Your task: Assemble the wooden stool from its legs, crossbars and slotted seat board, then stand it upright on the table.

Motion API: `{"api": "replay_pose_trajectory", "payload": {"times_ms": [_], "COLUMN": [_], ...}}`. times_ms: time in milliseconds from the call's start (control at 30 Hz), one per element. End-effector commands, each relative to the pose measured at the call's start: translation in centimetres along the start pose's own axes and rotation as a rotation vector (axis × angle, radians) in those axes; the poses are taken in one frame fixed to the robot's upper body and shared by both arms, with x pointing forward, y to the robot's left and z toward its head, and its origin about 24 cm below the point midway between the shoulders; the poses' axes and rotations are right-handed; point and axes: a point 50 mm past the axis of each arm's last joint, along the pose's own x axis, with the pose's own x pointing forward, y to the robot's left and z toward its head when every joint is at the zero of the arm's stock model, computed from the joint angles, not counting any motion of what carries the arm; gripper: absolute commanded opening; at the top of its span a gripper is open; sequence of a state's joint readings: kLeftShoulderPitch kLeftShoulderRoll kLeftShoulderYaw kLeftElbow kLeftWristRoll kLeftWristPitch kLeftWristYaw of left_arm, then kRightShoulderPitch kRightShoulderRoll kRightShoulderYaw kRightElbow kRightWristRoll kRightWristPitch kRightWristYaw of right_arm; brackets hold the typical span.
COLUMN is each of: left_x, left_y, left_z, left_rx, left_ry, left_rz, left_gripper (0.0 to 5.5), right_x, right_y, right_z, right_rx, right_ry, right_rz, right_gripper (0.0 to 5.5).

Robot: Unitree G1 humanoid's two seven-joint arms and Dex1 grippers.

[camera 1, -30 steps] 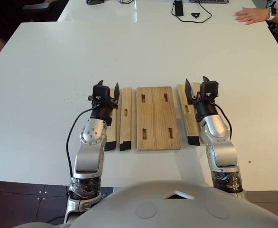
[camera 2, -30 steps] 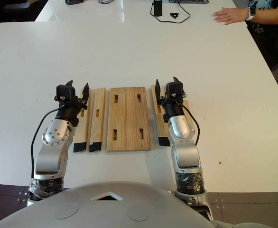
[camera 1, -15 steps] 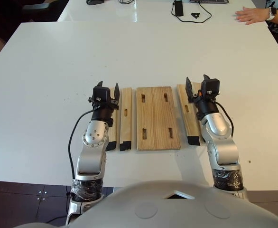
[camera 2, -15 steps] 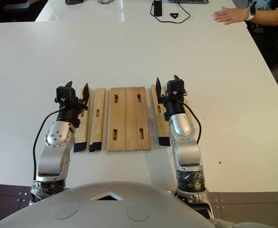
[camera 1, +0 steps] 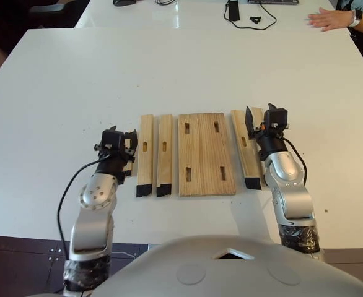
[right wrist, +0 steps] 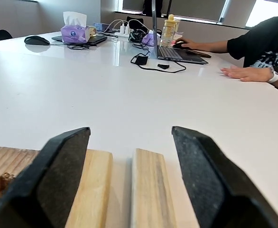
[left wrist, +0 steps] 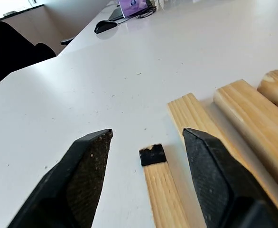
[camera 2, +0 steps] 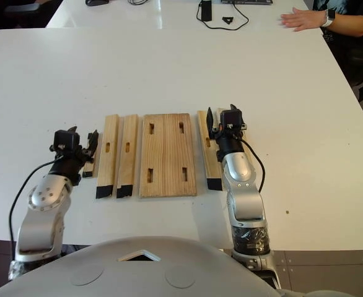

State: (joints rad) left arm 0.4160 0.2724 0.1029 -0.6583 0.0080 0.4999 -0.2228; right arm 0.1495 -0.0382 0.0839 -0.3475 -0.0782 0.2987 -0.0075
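Observation:
The slotted seat board (camera 1: 206,153) lies flat mid-table. Two slotted legs with black ends (camera 1: 145,154) (camera 1: 164,154) lie side by side just left of it. Left of those, my left gripper (camera 1: 122,133) stands open low over a thin crossbar (camera 2: 90,164); in the left wrist view the crossbar's black end (left wrist: 152,155) lies between the fingers (left wrist: 87,171). Right of the board lies another leg (camera 1: 243,148), with a second wooden piece (right wrist: 151,190) beside it. My right gripper (camera 1: 259,111) hovers open over their far ends, holding nothing.
The white table (camera 1: 76,86) stretches wide and bare to the left and beyond the parts. A second table behind carries a black adapter with cable (camera 1: 233,9) and a mouse (camera 1: 124,2). The near table edge runs just below my arms.
My left gripper has moved left and back toward me, off the outer left leg, and now sits over the thin crossbar. The right gripper has barely shifted.

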Motion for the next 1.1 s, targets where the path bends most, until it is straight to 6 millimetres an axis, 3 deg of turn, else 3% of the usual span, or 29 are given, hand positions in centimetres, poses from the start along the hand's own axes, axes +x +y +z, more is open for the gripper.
{"api": "replay_pose_trajectory", "payload": {"times_ms": [33, 233, 400, 700, 1000, 1100], "left_x": [-1.2, -2.0, -2.2, -2.1, -1.0, -0.6], "left_y": [0.6, 0.8, 0.2, 1.7, 2.0, 1.6], "left_z": [-0.2, -2.5, -3.2, -5.0, -4.2, -3.5], "left_rx": [0.018, -0.049, -0.052, -0.013, -0.002, -0.024], "left_ry": [0.098, 0.258, 0.295, 0.402, 0.349, 0.316], "left_rz": [-0.076, -0.126, -0.197, -0.123, -0.142, -0.154], "left_gripper": [2.76, 2.76, 2.76, 2.76, 1.36, 1.28], "right_x": [-0.9, -1.1, -1.1, -1.0, -0.8, -0.7], "right_y": [-0.2, -0.1, -0.2, -0.3, -0.2, -0.4], "right_z": [-0.3, -0.4, -0.6, -0.6, -0.3, -0.3], "right_rx": [0.014, 0.023, 0.019, 0.022, 0.032, 0.029], "right_ry": [0.009, 0.011, 0.017, 0.015, 0.003, 0.002], "right_rz": [-0.063, -0.094, -0.095, -0.107, -0.118, -0.119], "right_gripper": [3.16, 3.16, 3.16, 3.16, 3.2, 3.2]}}
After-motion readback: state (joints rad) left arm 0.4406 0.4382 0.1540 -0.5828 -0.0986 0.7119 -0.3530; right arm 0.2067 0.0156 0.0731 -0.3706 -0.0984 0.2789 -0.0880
